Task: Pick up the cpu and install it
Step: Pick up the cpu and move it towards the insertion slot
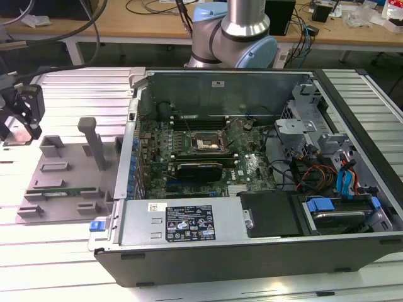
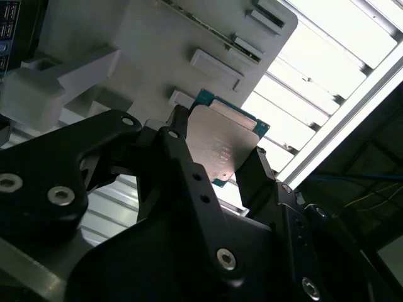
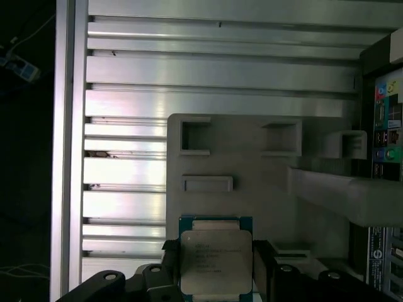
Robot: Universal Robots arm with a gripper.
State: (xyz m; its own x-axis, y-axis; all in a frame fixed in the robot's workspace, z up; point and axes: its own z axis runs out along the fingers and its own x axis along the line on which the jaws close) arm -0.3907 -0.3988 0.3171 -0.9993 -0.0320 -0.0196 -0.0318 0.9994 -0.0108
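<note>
The cpu [image 2: 223,146] [image 3: 216,257] is a flat square chip with a silver-grey metal top and a teal rim. In both wrist views my gripper [image 2: 217,154] [image 3: 216,267] is shut on it, one black finger [image 2: 179,135] pressing each of two opposite edges. The chip hangs clear above the grey parts fixture [image 3: 252,176]. In the exterior view my gripper [image 1: 22,116] sits at the far left, over the slatted table beside the fixture [image 1: 63,167]. The motherboard's socket [image 1: 208,143] lies open-topped inside the computer case, well to the exterior view's right of my gripper.
The open computer case [image 1: 252,251] fills the middle and right of the exterior view, with cables and drive bays on its right side. A long green memory stick [image 1: 60,187] lies on the fixture, and a grey upright post [image 1: 94,145] rises from it. The arm's base [image 1: 233,38] stands behind the case.
</note>
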